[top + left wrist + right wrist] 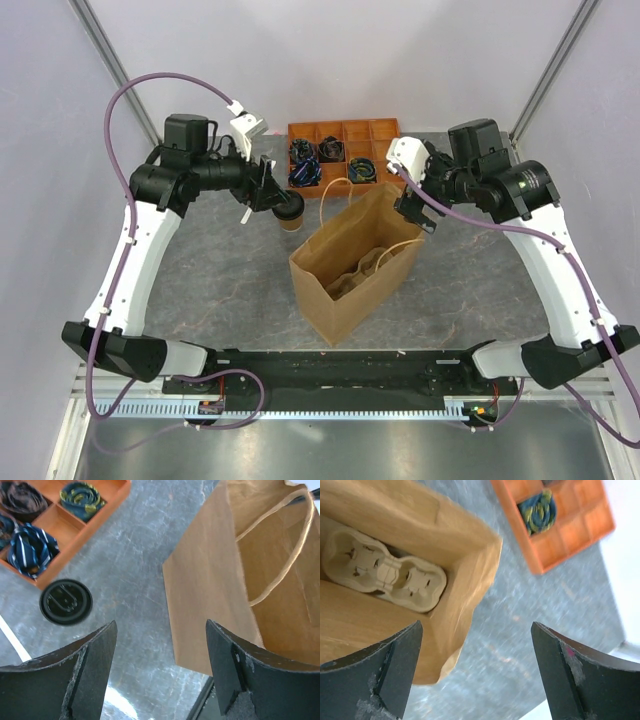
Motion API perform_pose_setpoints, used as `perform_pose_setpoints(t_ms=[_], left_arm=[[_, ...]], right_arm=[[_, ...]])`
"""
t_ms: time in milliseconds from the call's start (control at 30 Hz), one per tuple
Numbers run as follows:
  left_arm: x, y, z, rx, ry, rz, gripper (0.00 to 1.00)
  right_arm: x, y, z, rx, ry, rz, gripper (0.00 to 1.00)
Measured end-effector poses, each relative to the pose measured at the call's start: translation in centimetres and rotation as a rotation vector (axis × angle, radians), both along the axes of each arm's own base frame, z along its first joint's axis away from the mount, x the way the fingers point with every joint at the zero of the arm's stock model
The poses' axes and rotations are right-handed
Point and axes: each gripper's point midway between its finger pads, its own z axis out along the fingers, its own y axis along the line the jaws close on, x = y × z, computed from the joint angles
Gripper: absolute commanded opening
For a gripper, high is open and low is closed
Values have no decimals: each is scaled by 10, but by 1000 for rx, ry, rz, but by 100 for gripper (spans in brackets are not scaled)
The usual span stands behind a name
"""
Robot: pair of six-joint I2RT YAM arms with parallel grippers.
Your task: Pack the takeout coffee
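Note:
The takeout coffee [290, 212], a small brown paper cup with a black lid, stands upright on the table just left of the brown paper bag [352, 262]. In the left wrist view its lid [66, 602] lies beyond and left of my left finger, not between the jaws. My left gripper [270, 193] [160, 626] is open and empty, high above the table. My right gripper [413, 210] [476, 627] is open and empty, above the bag's far right corner [470, 575]. A tan cup carrier [385, 570] lies in the bottom of the open bag.
An orange compartment tray [345, 150] with coiled ties stands at the back, behind the cup and bag; it also shows in the left wrist view [65, 530] and the right wrist view [560, 535]. The bag's rope handles [280, 565] stick up at its mouth.

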Motion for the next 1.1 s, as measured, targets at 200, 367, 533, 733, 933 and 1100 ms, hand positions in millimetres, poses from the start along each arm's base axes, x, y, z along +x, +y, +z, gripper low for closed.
perform_pose_setpoints(t_ms=[200, 367, 533, 733, 933, 1100], left_arm=[[2, 8, -15, -12, 64, 27, 79], [5, 17, -24, -20, 107, 61, 79], [9, 27, -29, -39, 142, 98, 79], [10, 34, -35, -79, 197, 118, 82], [8, 37, -45, -90, 243, 133, 82], [9, 37, -45, -96, 251, 140, 82]], right_arm=[[6, 28, 22, 47, -84, 201, 98], [15, 58, 36, 102, -135, 359, 98], [5, 91, 25, 88, -150, 537, 95], [-7, 119, 13, 62, -166, 687, 72], [0, 128, -12, 1, -118, 768, 59], [-5, 125, -30, -43, -65, 821, 36]])
